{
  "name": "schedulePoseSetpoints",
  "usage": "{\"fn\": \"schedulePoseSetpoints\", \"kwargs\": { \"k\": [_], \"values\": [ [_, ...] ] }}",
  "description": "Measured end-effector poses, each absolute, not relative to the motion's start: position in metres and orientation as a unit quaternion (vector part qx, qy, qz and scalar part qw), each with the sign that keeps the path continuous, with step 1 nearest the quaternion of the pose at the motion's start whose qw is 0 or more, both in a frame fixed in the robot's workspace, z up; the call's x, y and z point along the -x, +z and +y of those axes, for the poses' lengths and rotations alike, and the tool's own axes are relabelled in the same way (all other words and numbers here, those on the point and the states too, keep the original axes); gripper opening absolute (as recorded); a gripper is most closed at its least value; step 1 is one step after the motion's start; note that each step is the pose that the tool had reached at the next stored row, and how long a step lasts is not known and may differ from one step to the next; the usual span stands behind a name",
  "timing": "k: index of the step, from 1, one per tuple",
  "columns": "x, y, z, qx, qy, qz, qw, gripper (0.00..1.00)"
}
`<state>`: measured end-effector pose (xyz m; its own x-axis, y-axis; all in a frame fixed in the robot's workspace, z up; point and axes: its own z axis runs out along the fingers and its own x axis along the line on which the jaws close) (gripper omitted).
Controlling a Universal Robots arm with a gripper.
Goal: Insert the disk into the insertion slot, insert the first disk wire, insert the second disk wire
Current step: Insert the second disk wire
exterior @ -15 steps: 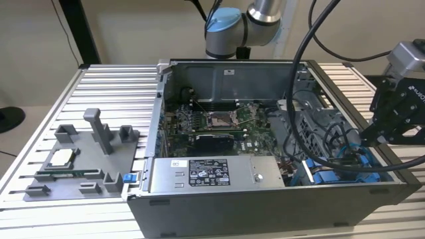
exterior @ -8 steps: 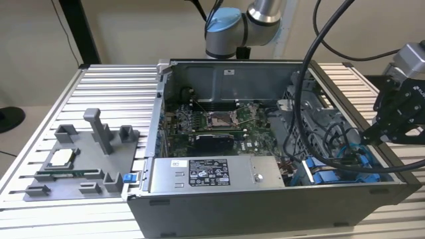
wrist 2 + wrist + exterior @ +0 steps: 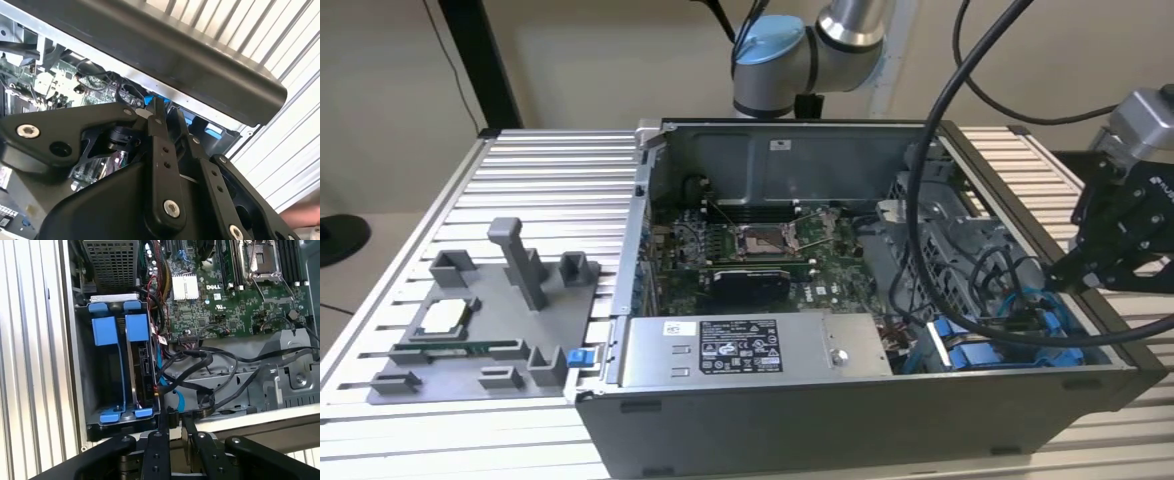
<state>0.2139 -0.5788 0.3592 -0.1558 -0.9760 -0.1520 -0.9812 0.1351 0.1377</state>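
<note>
Disk (image 3: 140,369): stands on edge in the slot (image 3: 80,371), between the blue rails. By the look of it already seated, blue tabs at both ends.

Slot location: lower right of the exterior view, inside the case (image 3: 854,420), to the right of the power-supply box (image 3: 734,350).

My pincer (image 3: 173,422): hangs at the right edge of the exterior view, just outside the case wall and level with the slot. Drawn in narrow, a slim gap between the fingertips. Whether anything is pinched there I cannot tell.

Key relation: the disk's long axis runs across the exterior view, left to right, and its near end points out at me. In the first wrist view the fingertips line up a little off that end, on the motherboard (image 3: 235,305) side. The perforated cage (image 3: 111,262) sits beyond the disk's far end.

Wires: a blue cable (image 3: 178,401) and several black wires (image 3: 215,359) lie loosely just beside the disk's near end, between it and my fingertips. Cannot tell whether any is plugged into the disk.

Judgement: disk step looks finished; work is now at the wire end, closest to me.
</note>
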Motion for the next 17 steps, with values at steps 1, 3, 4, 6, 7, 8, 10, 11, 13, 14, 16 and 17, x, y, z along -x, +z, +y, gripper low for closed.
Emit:
{"fn": "schedulePoseSetpoints", "kwargs": {
  "k": [1, 3, 4, 6, 7, 8, 10, 11, 13, 14, 16, 17],
  "values": [
    [-0.2139, 0.3590, -0.5792, 0.647, 0.102, 0.755, 0.013, 1.00],
    [-0.2139, 0.3584, -0.5795, 0.643, 0.102, 0.759, 0.014, 1.00],
    [-0.2139, 0.3581, -0.5796, 0.640, 0.102, 0.761, 0.014, 1.00],
    [-0.2139, 0.3573, -0.5797, 0.637, 0.102, 0.764, 0.014, 0.00],
    [-0.2139, 0.3569, -0.5797, 0.635, 0.102, 0.765, 0.015, 0.00],
    [-0.2139, 0.3566, -0.5797, 0.634, 0.102, 0.766, 0.015, 0.00],
    [-0.2139, 0.3562, -0.5798, 0.633, 0.102, 0.767, 0.015, 0.00],
    [-0.2139, 0.3561, -0.5801, 0.633, 0.102, 0.767, 0.015, 0.00],
    [-0.2139, 0.3561, -0.5804, 0.633, 0.102, 0.767, 0.015, 0.00],
    [-0.2139, 0.3560, -0.5804, 0.633, 0.102, 0.767, 0.015, 0.00],
    [-0.2139, 0.3558, -0.5807, 0.633, 0.102, 0.767, 0.015, 0.00],
    [-0.2139, 0.3556, -0.5808, 0.633, 0.102, 0.767, 0.015, 0.00]
  ]
}}
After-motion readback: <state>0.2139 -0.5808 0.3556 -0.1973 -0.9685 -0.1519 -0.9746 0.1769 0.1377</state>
